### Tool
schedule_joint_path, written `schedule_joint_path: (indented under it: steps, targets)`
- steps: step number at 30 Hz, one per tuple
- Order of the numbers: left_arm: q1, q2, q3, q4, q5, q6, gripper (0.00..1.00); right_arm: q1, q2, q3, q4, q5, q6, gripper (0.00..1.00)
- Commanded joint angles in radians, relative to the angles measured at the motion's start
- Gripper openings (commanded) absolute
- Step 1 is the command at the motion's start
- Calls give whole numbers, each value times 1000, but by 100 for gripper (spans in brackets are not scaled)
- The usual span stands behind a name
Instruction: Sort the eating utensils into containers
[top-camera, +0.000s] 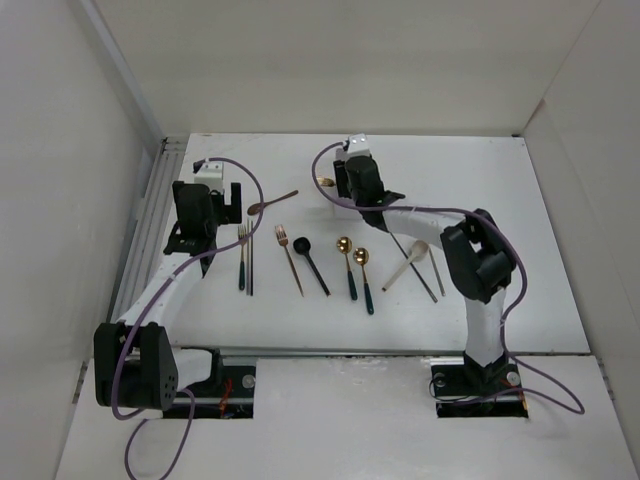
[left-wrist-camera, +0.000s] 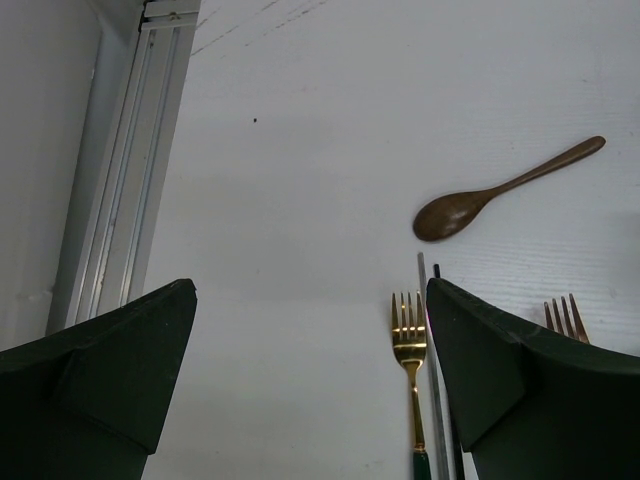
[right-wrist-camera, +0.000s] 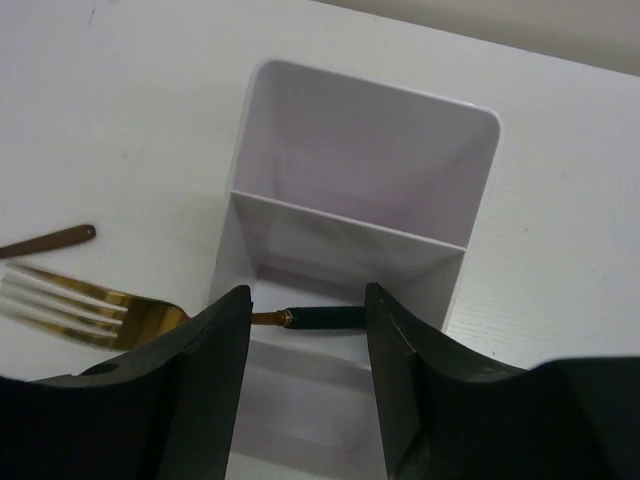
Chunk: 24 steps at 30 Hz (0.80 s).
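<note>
Fork (right-wrist-camera: 130, 320) lies across the left wall of the white box (right-wrist-camera: 370, 110), gold prongs sticking out left. My right hand (right-wrist-camera: 308, 290) hangs over it, fingers apart, holding nothing. My left hand (left-wrist-camera: 310, 285) is wide open, near the brown wooden spoon (left-wrist-camera: 455, 215).

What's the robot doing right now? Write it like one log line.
left gripper open, above table | right gripper open over white box | gold fork across box, tines outside

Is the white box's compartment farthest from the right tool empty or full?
Empty: the right wrist view shows only bare white walls inside that far compartment. The gold fork lies nearer the camera, tines outside.
</note>
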Motion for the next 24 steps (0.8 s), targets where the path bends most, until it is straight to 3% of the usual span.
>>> schedule_joint_path:
  steps: [1,3,7,13,16,19,24]
  targets:
    - [-3,-33,-12,40,-1,-5,100,17,-124,-15,15,12,-14,56]
    - [-3,-33,-12,40,-1,-5,100,26,-206,-28,24,21,-23,58]
    - [-3,-24,-12,40,-1,4,100,26,-390,-89,-70,21,-14,100]
    - [-3,-15,-21,58,8,-5,100,26,-581,-170,-429,-8,155,99]
    - [-3,-4,-21,58,17,-5,100,-33,-626,-234,-634,-126,291,83]
    - [-3,7,-21,67,29,-14,100,-102,-682,-331,-688,-217,356,65]
    - [-3,7,-12,67,49,-14,100,-184,-761,-486,-688,-315,402,61]
